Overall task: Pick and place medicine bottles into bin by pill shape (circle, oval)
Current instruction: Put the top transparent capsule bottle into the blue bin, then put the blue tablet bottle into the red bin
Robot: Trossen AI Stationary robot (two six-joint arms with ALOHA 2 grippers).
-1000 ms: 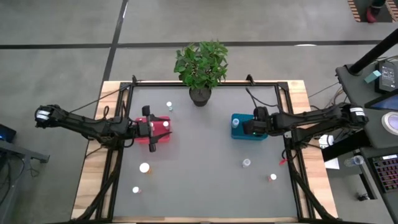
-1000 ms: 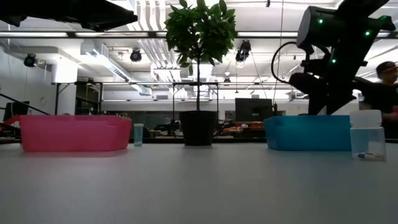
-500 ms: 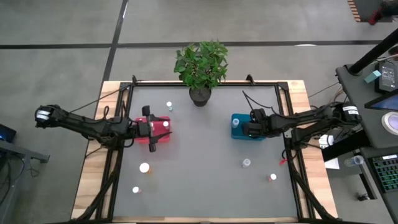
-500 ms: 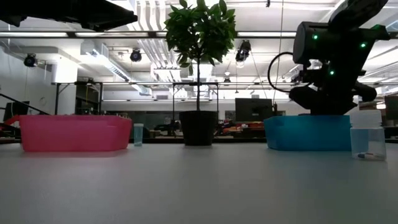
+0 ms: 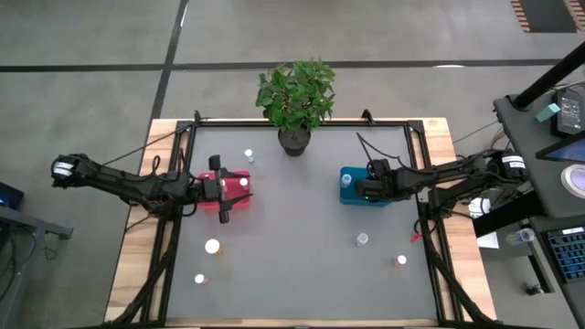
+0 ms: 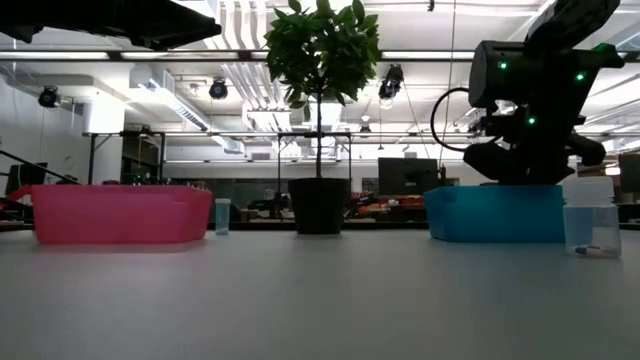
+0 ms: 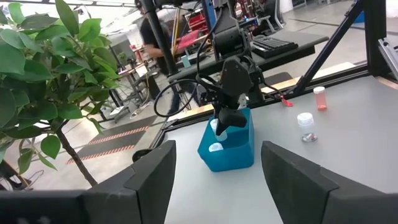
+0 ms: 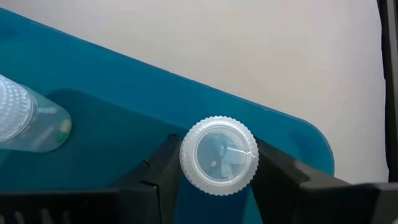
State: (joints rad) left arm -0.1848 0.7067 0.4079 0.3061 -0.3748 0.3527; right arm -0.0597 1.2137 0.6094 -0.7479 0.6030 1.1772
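Since the earlier frame the right gripper [image 8: 217, 163] has shifted in over the teal bin [image 5: 355, 195], pinching a white-capped bottle [image 8: 219, 155] – another bottle [image 8: 28, 121] lies inside; five bottles wait on the table, left gripper [image 5: 233, 189] open over the red bin [image 5: 239, 182]

Grey table [image 5: 302, 256], red bin [image 5: 228, 192], teal bin [image 5: 352, 187], potted plant [image 5: 294, 96], scattered white-capped bottles [image 5: 212, 246].
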